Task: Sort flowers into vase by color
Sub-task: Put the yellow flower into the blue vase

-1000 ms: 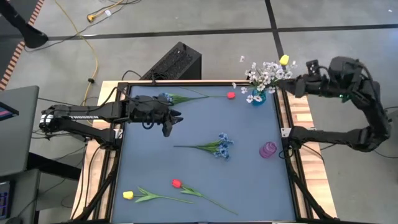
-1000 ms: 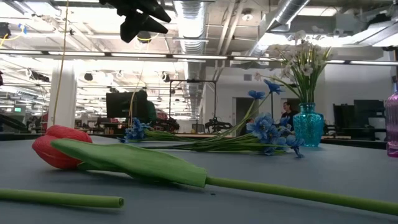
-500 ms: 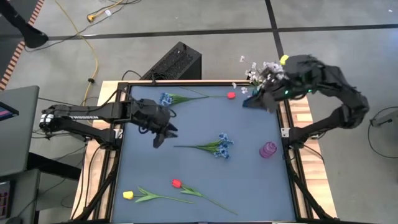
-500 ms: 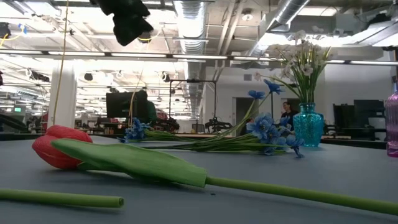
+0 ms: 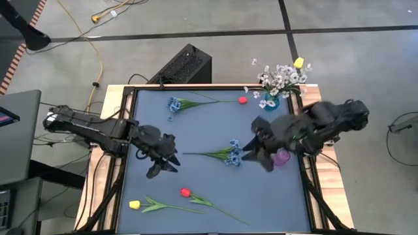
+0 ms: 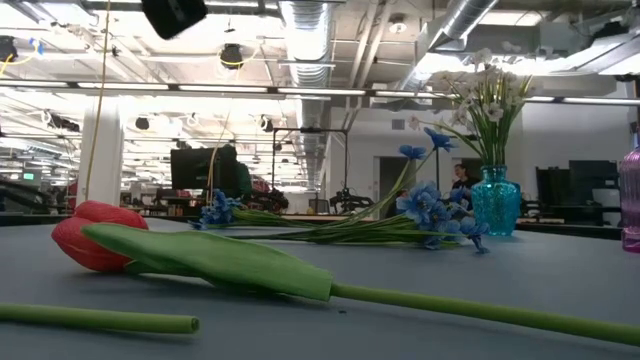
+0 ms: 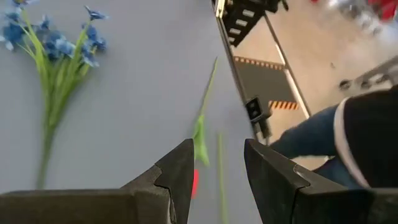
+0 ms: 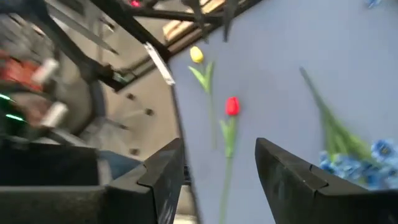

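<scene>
Grey-blue worktop [image 5: 209, 189] in a black frame, set in an open workshop with bare ceiling ducts. Nearest the front edge lie two tulip-like flowers on leafy stems: a yellow bud [image 5: 134, 205] toward the left corner and a red bud [image 5: 185, 192] just beside it, stems trailing to the right; in the low view the red bud fills the left foreground. Farther in, over the left half, the left tool [image 5: 159, 167] hangs above bare surface, its two fingers parted with a clear gap and nothing between them, as the left wrist view shows. At mid-worktop lies a blue cluster [image 5: 234, 153] with its stem pointing left. Just beside its blossoms, on the right, is the right tool [image 5: 253, 154], likewise parted and empty, looking down over the red and yellow buds in its wrist view. A purple vase [image 5: 283, 157], partly hidden under the right arm, stands near the right edge. Toward the far edge lie a second blue cluster [image 5: 174, 104] and a second red bud [image 5: 242, 100], heads apart and stems overlapping. At the far right corner a teal vase [image 5: 272, 102] holds white sprays [image 5: 279, 78], with another yellow bud [image 5: 298, 62] above them.
</scene>
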`<state>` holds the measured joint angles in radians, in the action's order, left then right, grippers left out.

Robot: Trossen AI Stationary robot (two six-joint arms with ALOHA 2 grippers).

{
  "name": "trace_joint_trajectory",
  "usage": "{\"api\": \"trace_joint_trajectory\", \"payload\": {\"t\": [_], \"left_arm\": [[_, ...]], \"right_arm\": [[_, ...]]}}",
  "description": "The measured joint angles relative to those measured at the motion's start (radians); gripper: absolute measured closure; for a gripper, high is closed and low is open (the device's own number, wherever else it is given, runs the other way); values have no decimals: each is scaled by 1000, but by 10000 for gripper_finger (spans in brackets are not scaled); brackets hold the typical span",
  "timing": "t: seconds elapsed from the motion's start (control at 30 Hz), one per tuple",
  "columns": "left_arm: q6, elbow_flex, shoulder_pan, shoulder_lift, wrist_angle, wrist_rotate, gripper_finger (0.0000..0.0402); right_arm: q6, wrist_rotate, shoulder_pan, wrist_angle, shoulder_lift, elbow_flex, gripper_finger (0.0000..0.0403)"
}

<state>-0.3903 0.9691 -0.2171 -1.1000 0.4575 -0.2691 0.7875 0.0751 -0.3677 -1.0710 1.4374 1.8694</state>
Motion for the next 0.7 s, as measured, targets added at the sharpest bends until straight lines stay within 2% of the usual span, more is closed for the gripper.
{"api": "trace_joint_trajectory", "payload": {"t": [0.1, 0.27, 0.4, 0.57, 0.7], "left_arm": [[-117, 10, -86, 0, -3, 85, 271], [-319, 10, -241, 0, -5, 198, 271], [-467, 11, -385, -3, -17, 295, 271], [-513, 11, -558, -66, -58, 407, 271], [-499, 12, -624, -164, -77, 462, 271]], "right_arm": [[-55, 71, -57, 0, 52, 0, 180], [-172, 90, -118, 12, 138, 0, 180], [-217, 149, -152, 44, 198, 0, 180], [-220, 185, -176, 159, 282, 0, 180], [-203, 183, -194, 247, 353, 0, 180]]}}
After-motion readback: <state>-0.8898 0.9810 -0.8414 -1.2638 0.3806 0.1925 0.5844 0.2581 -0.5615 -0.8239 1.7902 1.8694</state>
